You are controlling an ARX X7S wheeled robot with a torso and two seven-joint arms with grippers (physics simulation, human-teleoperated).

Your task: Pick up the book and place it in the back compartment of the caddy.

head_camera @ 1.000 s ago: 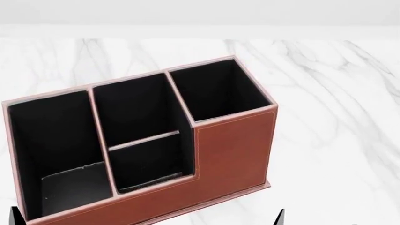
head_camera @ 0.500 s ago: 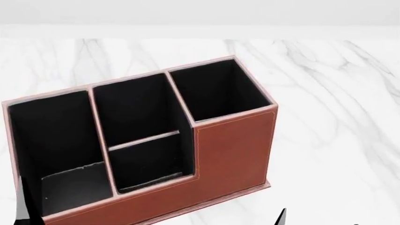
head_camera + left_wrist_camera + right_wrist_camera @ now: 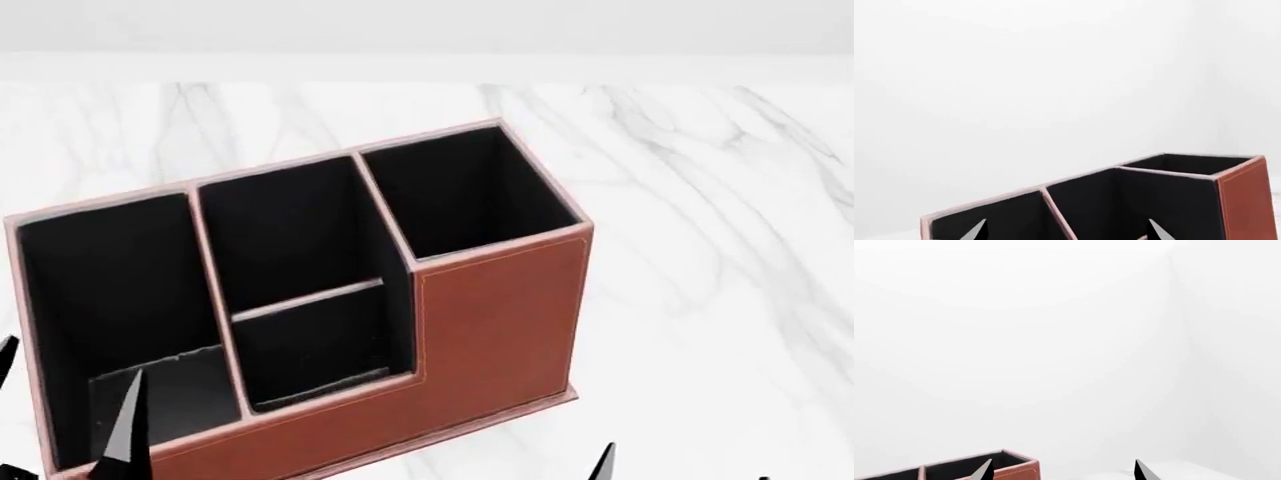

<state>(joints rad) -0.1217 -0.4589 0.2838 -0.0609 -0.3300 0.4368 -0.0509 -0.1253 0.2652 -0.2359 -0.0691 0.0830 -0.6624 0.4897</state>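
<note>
The reddish-brown caddy [image 3: 497, 320] stands on the marble table, its tall cells at the back and its low stepped wall towards me. Its cells look black inside. The book shows in no view. My left gripper [image 3: 67, 395] is open and empty, with one dark fingertip [image 3: 127, 425] in front of the caddy's left cell. In the left wrist view the gripper [image 3: 1067, 232] faces the caddy [image 3: 1244, 200] from close by, its jaws wide apart. My right gripper [image 3: 683, 472] is open and empty at the lower right. In its wrist view [image 3: 1062, 472] a caddy corner [image 3: 1017, 472] shows.
The white marble table [image 3: 694, 200] stretches to the right of and behind the caddy. A plain white wall lies beyond the table's far edge.
My left gripper's fingertips have risen into the head view at the lower left and moved right, in front of the caddy's left cell. The caddy and right gripper have not moved.
</note>
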